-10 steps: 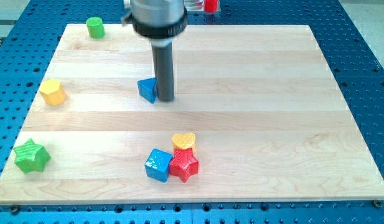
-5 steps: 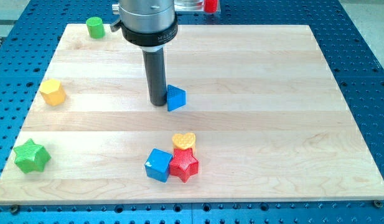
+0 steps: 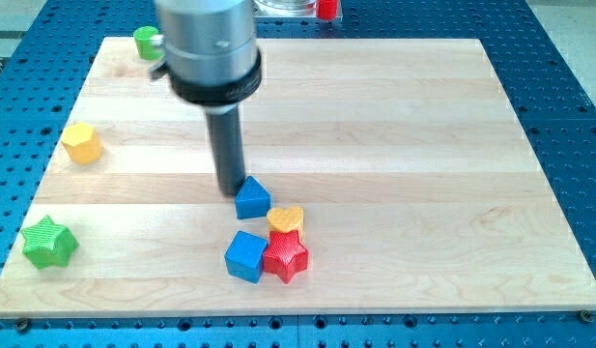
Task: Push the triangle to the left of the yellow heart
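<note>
The blue triangle (image 3: 252, 198) lies on the wooden board (image 3: 394, 126), just up and left of the yellow heart (image 3: 286, 218), nearly touching it. My tip (image 3: 228, 191) rests against the triangle's upper left side. Below the heart sit the red star (image 3: 285, 256) and, to its left, the blue cube (image 3: 245, 256), touching each other.
A yellow hexagon (image 3: 82, 143) sits at the board's left edge, a green star (image 3: 47, 243) at the lower left corner, a green cylinder (image 3: 146, 42) at the top left. A red object (image 3: 326, 9) stands beyond the top edge.
My tip moved from the triangle's right side to its left, then down the view, pushing the blue triangle down toward the yellow heart. The other blocks stayed put.
</note>
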